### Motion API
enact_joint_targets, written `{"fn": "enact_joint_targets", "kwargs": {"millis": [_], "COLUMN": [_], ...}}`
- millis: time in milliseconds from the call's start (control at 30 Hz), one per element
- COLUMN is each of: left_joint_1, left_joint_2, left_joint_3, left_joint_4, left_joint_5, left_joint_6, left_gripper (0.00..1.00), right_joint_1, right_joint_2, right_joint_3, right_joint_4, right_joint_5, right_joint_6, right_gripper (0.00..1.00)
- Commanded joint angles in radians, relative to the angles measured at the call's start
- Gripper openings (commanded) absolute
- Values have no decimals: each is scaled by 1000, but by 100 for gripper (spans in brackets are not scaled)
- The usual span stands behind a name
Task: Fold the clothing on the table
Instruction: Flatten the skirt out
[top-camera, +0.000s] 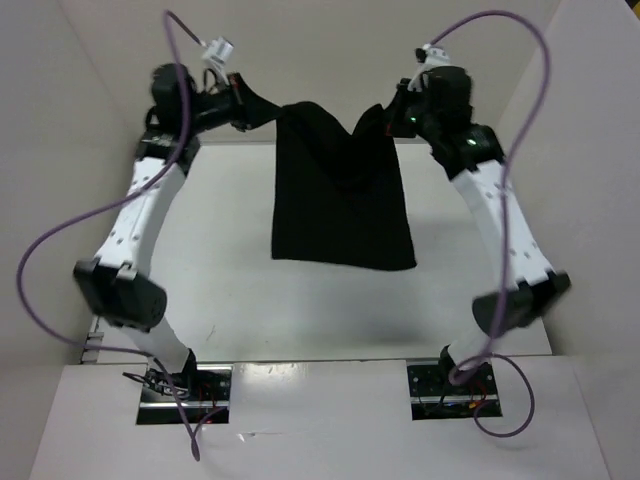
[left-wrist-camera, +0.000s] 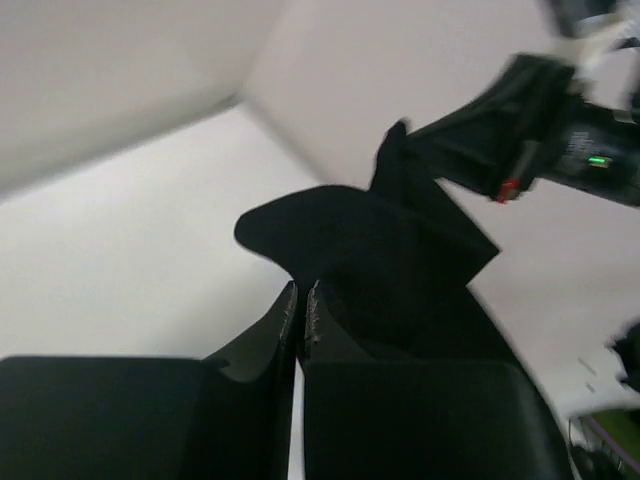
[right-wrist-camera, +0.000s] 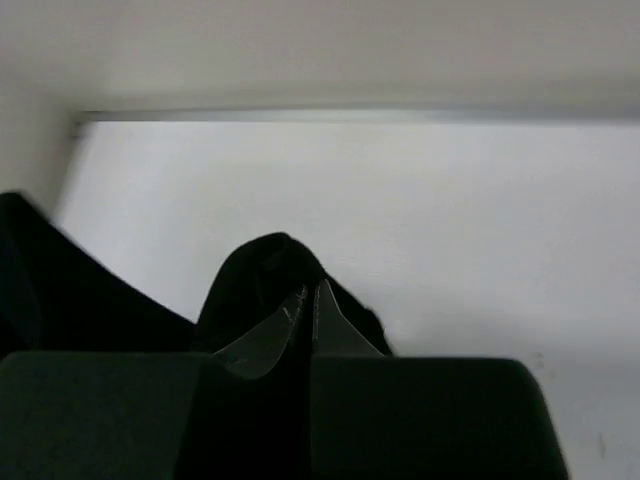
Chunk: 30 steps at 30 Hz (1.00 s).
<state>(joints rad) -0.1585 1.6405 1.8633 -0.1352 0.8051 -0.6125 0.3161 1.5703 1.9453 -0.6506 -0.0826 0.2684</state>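
– Black clothing (top-camera: 340, 190), where is it?
– It hangs down below both claws, long side up and down, over the worktop (top-camera: 230, 290).
– Are they gripping it?
– Yes, the left claw (top-camera: 250, 108) and right claw (top-camera: 393, 112) each pinch a top corner, equally near

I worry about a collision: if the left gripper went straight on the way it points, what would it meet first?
The clothing it is shut on, bunched just ahead of the left gripper. Past that, perhaps the right gripper; depth is unclear.
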Motion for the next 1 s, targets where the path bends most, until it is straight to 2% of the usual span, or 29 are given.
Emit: {"fn": "enact_joint_targets", "kwargs": {"millis": [0,67,200,300,567,633,667,700,767,867,967], "left_joint_1": [4,4,4,4,4,4,4,4,4,4,4], "left_joint_2": [185,196,183,171,39,-11,-31,-72,-144,-209,-284], "left_joint_3": [17,88,316,335,79,-66,-126,-256,-381,-537,-575], "left_joint_4": [-116,-130,-181,-190,-81,-52,-37,-2,34,62,28], "left_joint_5": [-177,-166,-153,-124,-84,-84,-84,-93,-93,-81,-28], "left_joint_6": [-46,-55,-12,-12,-30,-30,-30,-50,-59,-73,-26], "left_gripper": [0,0,0,0,0,0,0,0,0,0,0], "right_joint_1": [-5,4,5,5,5,5,5,5,5,54,54], "right_joint_2": [215,180,-8,-82,-168,-188,-216,-233,-301,-390,-484], "right_joint_3": [73,89,-20,-40,-175,-222,-289,-327,-440,-554,-577], "right_joint_4": [-165,-112,122,140,134,114,102,101,80,80,49], "right_joint_5": [352,456,393,380,293,258,238,187,172,161,121], "right_joint_6": [90,103,63,28,0,12,34,44,69,81,81], "right_gripper": [0,0,0,0,0,0,0,0,0,0,0]}}
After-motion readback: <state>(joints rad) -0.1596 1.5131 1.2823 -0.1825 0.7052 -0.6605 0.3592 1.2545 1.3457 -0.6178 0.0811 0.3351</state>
